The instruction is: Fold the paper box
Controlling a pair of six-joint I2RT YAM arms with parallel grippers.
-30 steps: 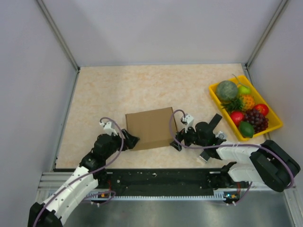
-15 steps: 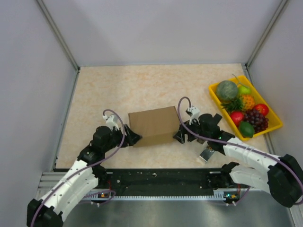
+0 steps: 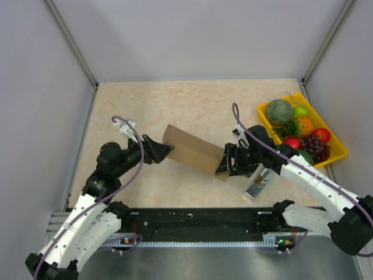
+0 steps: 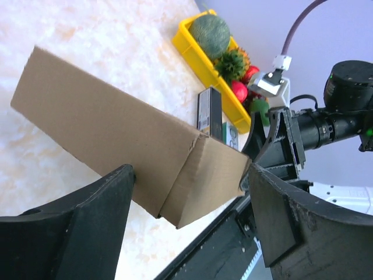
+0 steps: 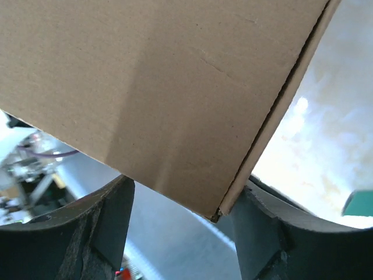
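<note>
Above the speckled bench, the paper box has swung from lying flat to a raised slant. It now spans between the left gripper and right gripper. Both stand wide, clasping opposite ends, so the folding looks nearly done.

straight ahead of each gripper the way is blocked: the paper box spans from the left gripper to the right gripper and fills both jaws. off the left gripper's left flank and the right gripper's right flank, bare table runs to the back wall. behind the right gripper, a small carton lies near, the yellow fruit tray farther back.
</note>
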